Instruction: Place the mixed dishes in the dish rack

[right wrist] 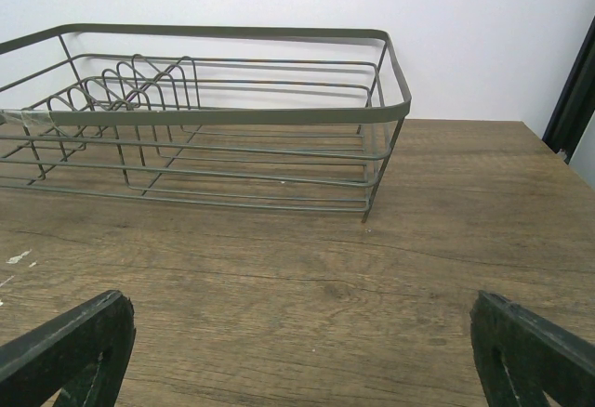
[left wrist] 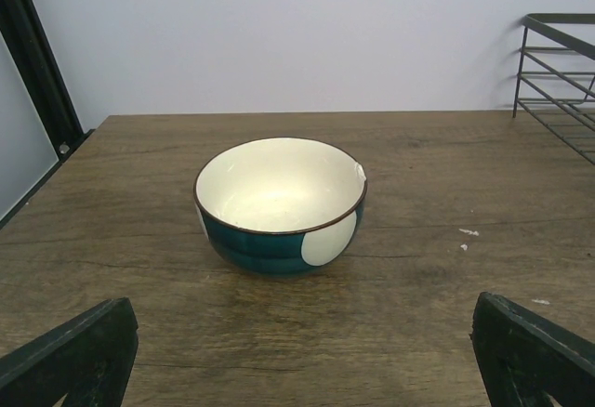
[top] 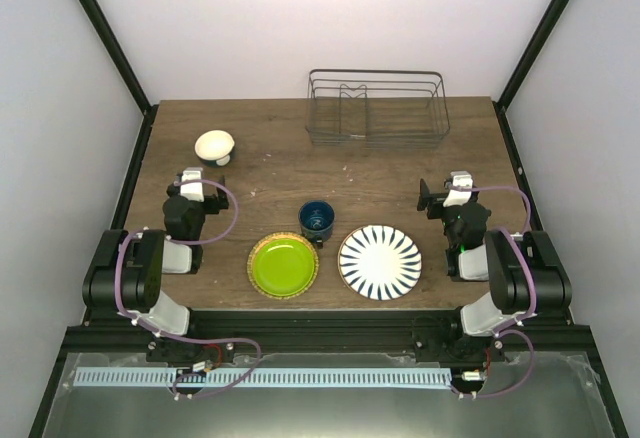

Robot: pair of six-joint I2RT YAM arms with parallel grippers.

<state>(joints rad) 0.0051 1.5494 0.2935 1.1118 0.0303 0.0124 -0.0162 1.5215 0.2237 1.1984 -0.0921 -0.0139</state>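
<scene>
The dish rack of thin dark wire stands at the table's far edge, right of centre, with nothing in it. A small bowl, white inside and teal with white dots outside, sits upright at the far left. Near the front edge lie the lime-green plate and the blue-striped white plate, with the dark blue mug just behind them. My left gripper is open a short way in front of the bowl. My right gripper is open, facing the rack's right end.
Black frame posts run along both sides of the wooden table. A corner of the rack shows at the right of the left wrist view. Small white flecks lie on the wood right of the bowl.
</scene>
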